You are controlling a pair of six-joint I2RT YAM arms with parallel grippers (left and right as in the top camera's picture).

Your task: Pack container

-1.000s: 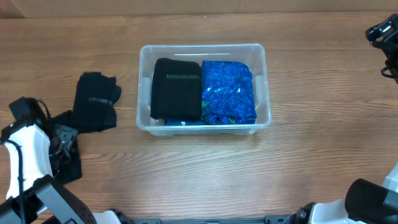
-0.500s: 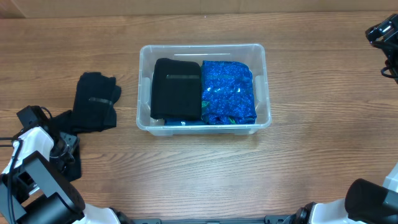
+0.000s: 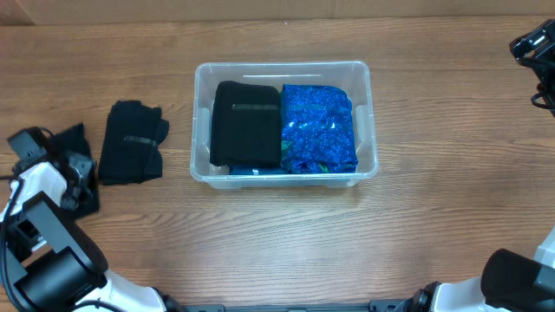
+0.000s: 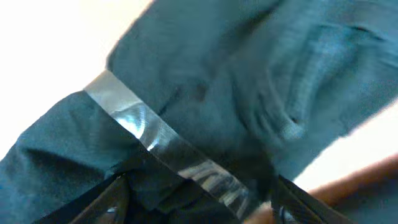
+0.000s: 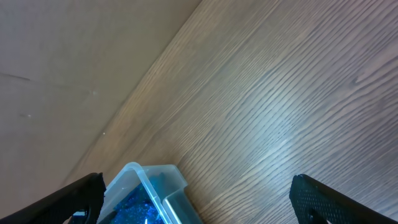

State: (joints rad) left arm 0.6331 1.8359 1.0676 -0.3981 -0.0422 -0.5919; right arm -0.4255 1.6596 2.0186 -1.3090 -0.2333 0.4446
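Observation:
The clear container (image 3: 284, 71) stands mid-table, holding a folded black garment (image 3: 246, 124) on the left and a folded sparkly blue garment (image 3: 318, 128) on the right. Another folded black garment (image 3: 132, 143) lies on the table left of it. My left gripper (image 3: 76, 163) is on one more black garment, at the table's left edge. In the left wrist view the dark cloth (image 4: 236, 93) with a silver tape strip fills the frame, and the fingers (image 4: 199, 208) are spread either side of it. My right gripper (image 5: 199, 205) is open and empty, high at the far right, with the container's corner (image 5: 155, 180) below it.
The wooden table (image 3: 286, 234) runs on all sides of the container. The right arm (image 3: 533, 43) hangs over the table's back right corner. A brown wall (image 5: 74, 56) lies beyond the back edge.
My left gripper has moved a little toward the back left, along with the black garment under it. The right arm and the container have not moved.

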